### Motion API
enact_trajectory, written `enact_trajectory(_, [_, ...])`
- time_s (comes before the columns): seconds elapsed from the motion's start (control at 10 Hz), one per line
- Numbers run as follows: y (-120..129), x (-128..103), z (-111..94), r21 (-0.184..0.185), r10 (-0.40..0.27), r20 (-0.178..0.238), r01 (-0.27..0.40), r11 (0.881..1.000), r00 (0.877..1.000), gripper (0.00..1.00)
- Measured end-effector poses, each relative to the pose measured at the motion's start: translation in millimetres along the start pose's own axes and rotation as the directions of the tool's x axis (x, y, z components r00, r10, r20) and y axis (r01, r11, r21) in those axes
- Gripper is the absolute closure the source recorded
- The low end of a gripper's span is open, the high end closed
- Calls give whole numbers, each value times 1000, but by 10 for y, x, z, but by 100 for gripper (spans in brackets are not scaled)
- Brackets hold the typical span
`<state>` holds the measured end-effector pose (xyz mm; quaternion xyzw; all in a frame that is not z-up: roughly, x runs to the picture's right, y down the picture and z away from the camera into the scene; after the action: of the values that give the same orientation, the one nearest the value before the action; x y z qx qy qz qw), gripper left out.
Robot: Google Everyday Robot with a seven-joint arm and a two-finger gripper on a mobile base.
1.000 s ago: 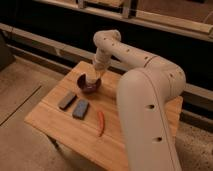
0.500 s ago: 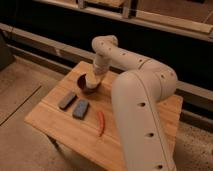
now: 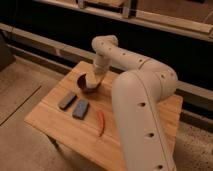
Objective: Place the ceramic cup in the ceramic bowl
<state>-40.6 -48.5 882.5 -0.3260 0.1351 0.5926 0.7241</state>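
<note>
Wooden table (image 3: pixel 55 117) occupies the lower left and centre of the frame; its left corner and near edge are exposed, with bare floor beyond them. The white arm (image 3: pixel 142 107) fills the right half, rising from the lower right and reaching to upper centre, so open room lies mainly on the left side of the tabletop.

The ceramic bowl (image 3: pixel 83 87) sits near the table's far edge, left of centre in the frame. The ceramic cup (image 3: pixel 93 81) stands at or inside the bowl's right portion; whether it rests on the bowl's floor cannot be determined.

The gripper (image 3: pixel 97 73) is directly above the cup, pointing down, at or touching its top. Whether it grips the cup cannot be told.

Two flat dark blocks (image 3: pixel 74 104) lie side by side below the bowl, apart from it. A red chili pepper (image 3: pixel 101 122) lies to their right, near the arm
</note>
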Motion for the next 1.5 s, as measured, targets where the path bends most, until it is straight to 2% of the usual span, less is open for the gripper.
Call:
enact_trajectory(0.2, [1,-1,-1,0,0,0,0,1000,1000,24])
enact_trajectory(0.3, [2,-1,0,0,0,0,0,1000,1000,20])
enact_trajectory(0.6, [-2,-3,-1,3,-1,1,1,1000,1000,20])
enact_trajectory(0.7, [-18,-17,-26,18,-3,9,3,1000,1000,20])
enact_trajectory(1.0, [-79,-125,-196,106,-11,81,2,994,997,20])
enact_trajectory(1.3, [-68,-128,-395,157,-10,140,-12,988,990,20])
enact_trajectory(1.5, [-108,-46,-610,186,22,192,-59,981,981,20])
